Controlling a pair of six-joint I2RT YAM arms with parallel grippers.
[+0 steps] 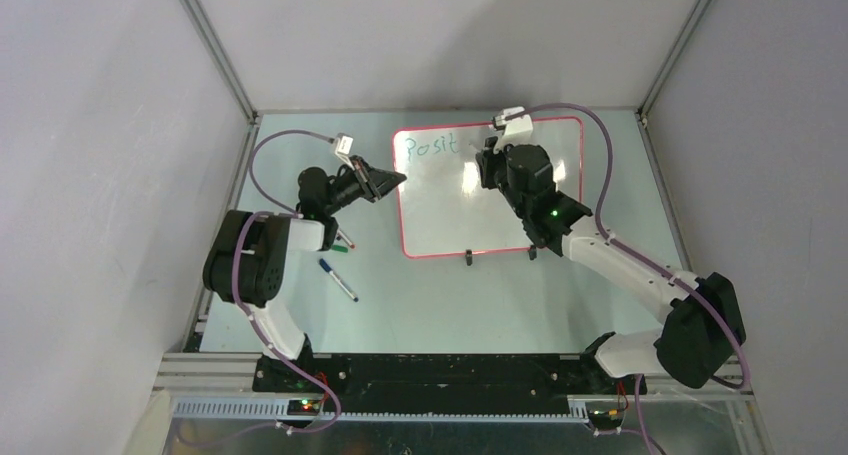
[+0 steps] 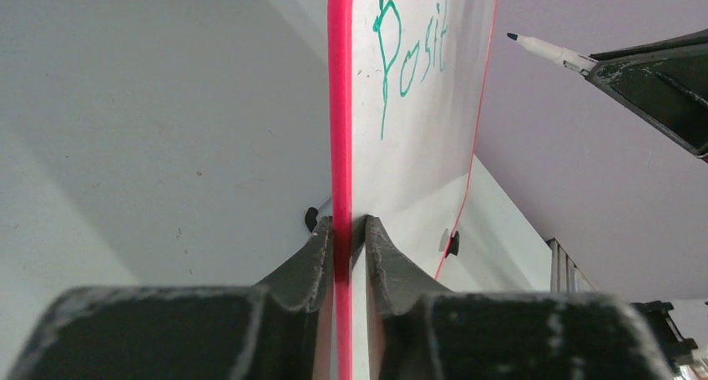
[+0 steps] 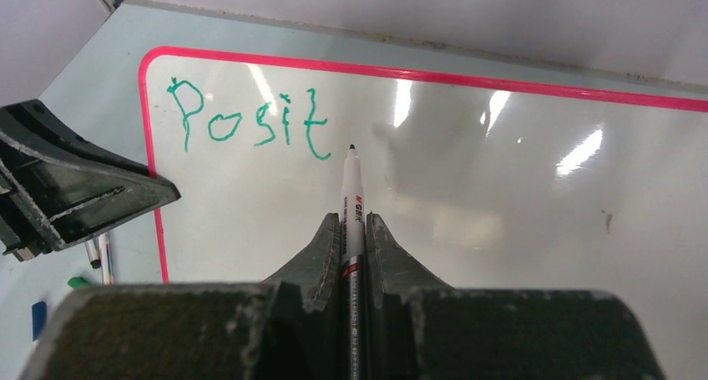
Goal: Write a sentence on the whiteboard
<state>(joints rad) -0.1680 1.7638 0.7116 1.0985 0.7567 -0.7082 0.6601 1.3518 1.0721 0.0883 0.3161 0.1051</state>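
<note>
the whiteboard [image 1: 402, 205] is seen at upper centre, the sentence [image 1: 427, 145] reading "posit" at its upper left. its rim is straddled by the narrowly parted left gripper [image 2: 350, 225]; a marker [image 3: 351, 188] is clamped in the right gripper [image 3: 353, 221].

A pale green table [image 1: 440, 305] is carrying everything. A whiteboard [image 1: 450, 215] with a pink-red rim is sitting toward the far middle of it, its two small black feet [image 1: 468, 259] showing at the board's near edge. Off to the left of the board, a white pen with a blue cap [image 1: 339, 281] is lying at a slant on the bare surface. Just beyond it a green-tipped pen [image 1: 344, 243] is lying partly hidden, so its full length cannot be told.
</note>
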